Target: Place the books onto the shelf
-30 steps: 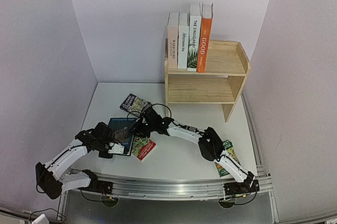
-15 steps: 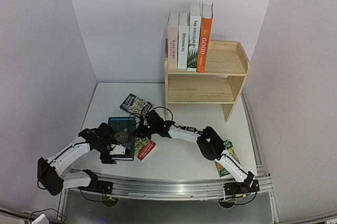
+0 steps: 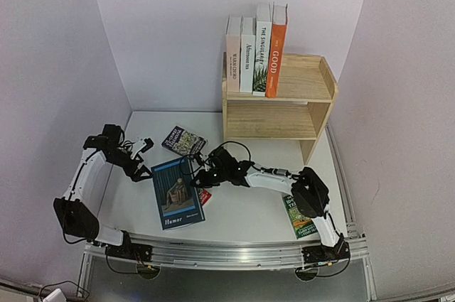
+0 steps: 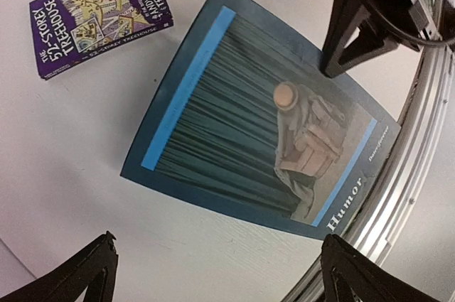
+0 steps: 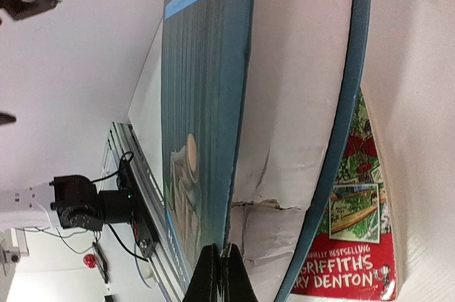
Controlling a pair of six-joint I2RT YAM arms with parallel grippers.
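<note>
R gripper [image 5: 218, 266] is clamping the edge of the Humor book [image 3: 176, 194], which is held up off the table, tilted, partly over a red book [image 5: 348, 245], in front of the shelf [image 3: 306, 82]. L gripper [image 4: 217, 256] is hanging wide open nearby, holding nothing.

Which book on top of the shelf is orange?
The GOOD book, at the right end of the row standing on the shelf. The other three books have mostly white spines.

White table [image 3: 242, 218] (metal rail [image 3: 227, 254] nearside)
</note>
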